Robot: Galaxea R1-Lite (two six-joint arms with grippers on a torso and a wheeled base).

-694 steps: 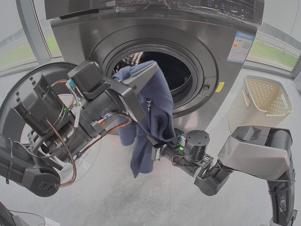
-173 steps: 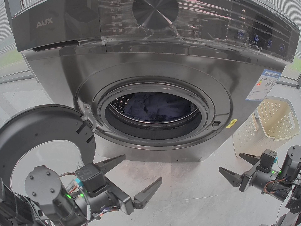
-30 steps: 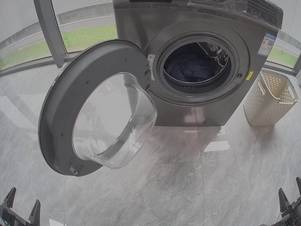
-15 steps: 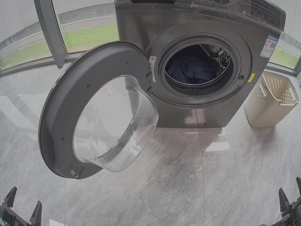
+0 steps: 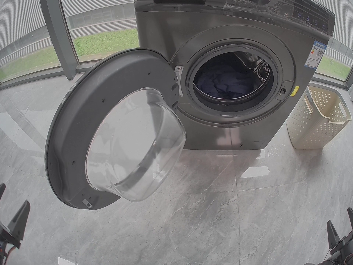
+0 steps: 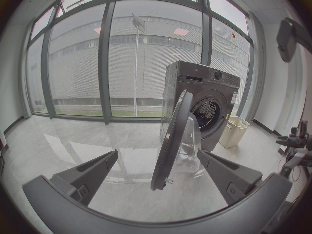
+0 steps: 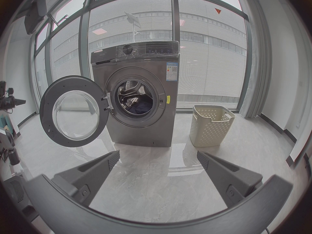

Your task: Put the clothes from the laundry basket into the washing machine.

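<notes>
Glass wall with grey column (image 5: 55, 30) upper left of head view; grey marble floor (image 5: 206, 210) across lower half. Washing machine (image 5: 235, 15) upper centre, round door (image 5: 92, 103) swung wide at centre left, off drum mouth. Cream perforated laundry basket (image 5: 318, 129) at right edge, just beside machine. Dark blue clothes (image 5: 224, 83) heaped inside drum. Left gripper (image 6: 156, 153) low in bottom-left corner, right gripper (image 7: 157, 153) bottom-right; both spread wide, holding nothing.

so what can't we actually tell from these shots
- Laundry basket floor: head and right wrist views, hidden by its own walls, so leftover clothes uncertain.
- Dark clothes in the drum: head view, shadowed; piece count unclear.
- Left gripper: head view, cut off by the frame edge.
</notes>
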